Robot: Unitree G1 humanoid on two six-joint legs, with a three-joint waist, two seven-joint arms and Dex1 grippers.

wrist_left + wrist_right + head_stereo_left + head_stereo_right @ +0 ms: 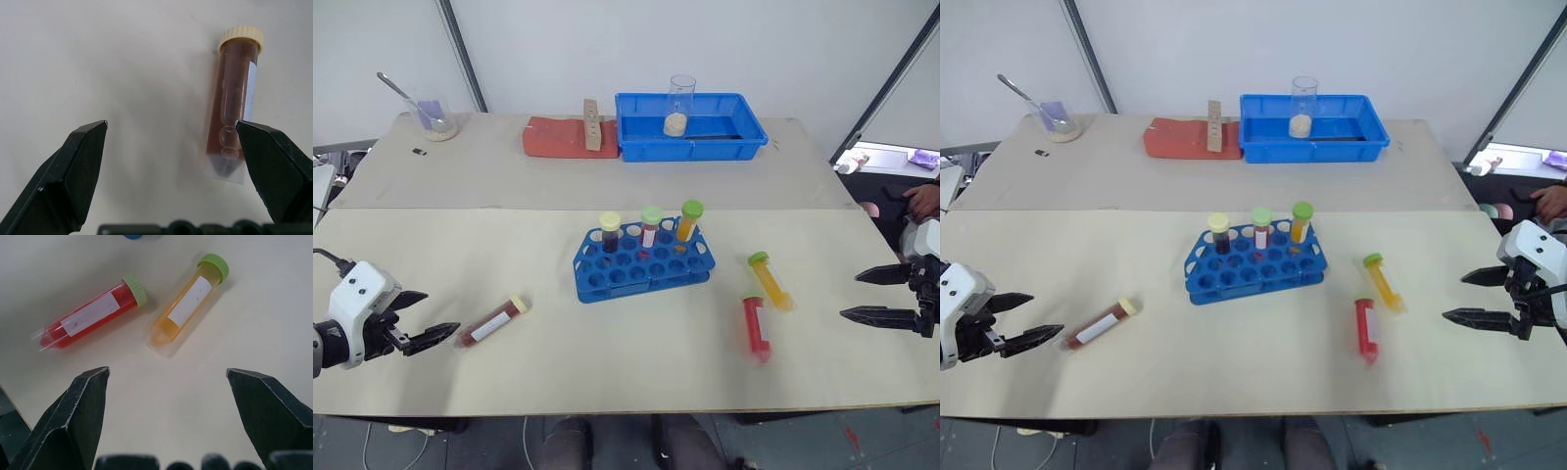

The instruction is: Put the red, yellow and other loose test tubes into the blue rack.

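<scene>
Since both claws, the left gripper (433, 334) and the right gripper (850, 295), gape wide and hold nothing, the small, light, slippery red tube (756, 328) looks best pinched round its middle

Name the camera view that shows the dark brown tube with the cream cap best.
The left wrist view: the brown tube lies close up, cap, label and tip plain. Both eye views show it small on the table beside the left pincer.

Blue plastic rack (642, 266): upright mid-table, three capped tubes inserted.
Red tube (756, 327), yellow tube (771, 280): lying right of rack.
Dark-red tube (493, 321): lying left.
</scene>
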